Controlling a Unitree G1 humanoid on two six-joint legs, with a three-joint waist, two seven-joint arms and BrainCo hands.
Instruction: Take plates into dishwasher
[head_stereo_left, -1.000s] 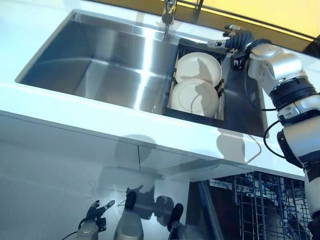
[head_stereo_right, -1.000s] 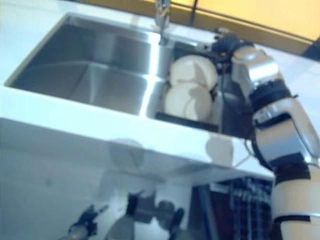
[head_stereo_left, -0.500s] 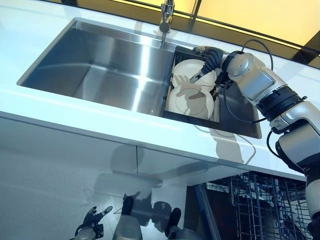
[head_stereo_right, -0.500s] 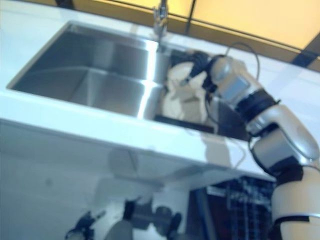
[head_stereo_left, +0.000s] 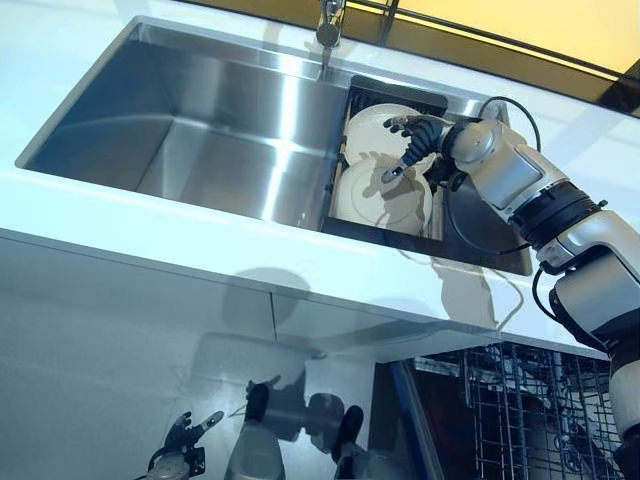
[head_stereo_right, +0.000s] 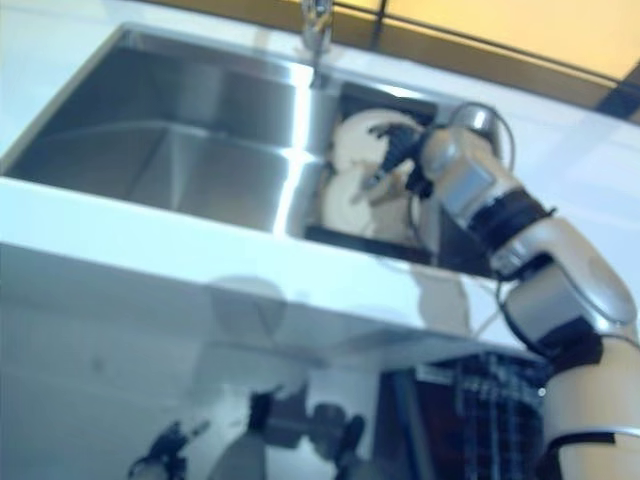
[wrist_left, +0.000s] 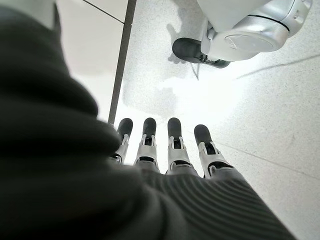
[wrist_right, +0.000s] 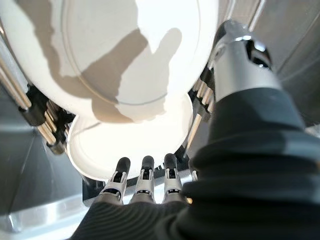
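While you watch: your right hand (head_stereo_left: 412, 140) has swung in from the back corner of the sink (head_stereo_left: 200, 120) and now hovers over the plates (head_stereo_left: 385, 192).
Hand state: fingers relaxed and spread, thumb apart, grasping nothing yet.
Plates: two white ones, propped in the dark rack (head_stereo_left: 440, 215) just beneath the fingertips (wrist_right: 144, 170), overlapping each other.
Meaning: you are lined up to grasp; no plate has left the rack.
Left hand (wrist_left: 165, 150): hangs low by the floor (wrist_left: 260, 115), fingers straight, idle.
Bench (head_stereo_left: 150, 235): white, glossy.
Dishwasher (head_stereo_left: 520, 410): open below the right hand, its wire basket waiting.
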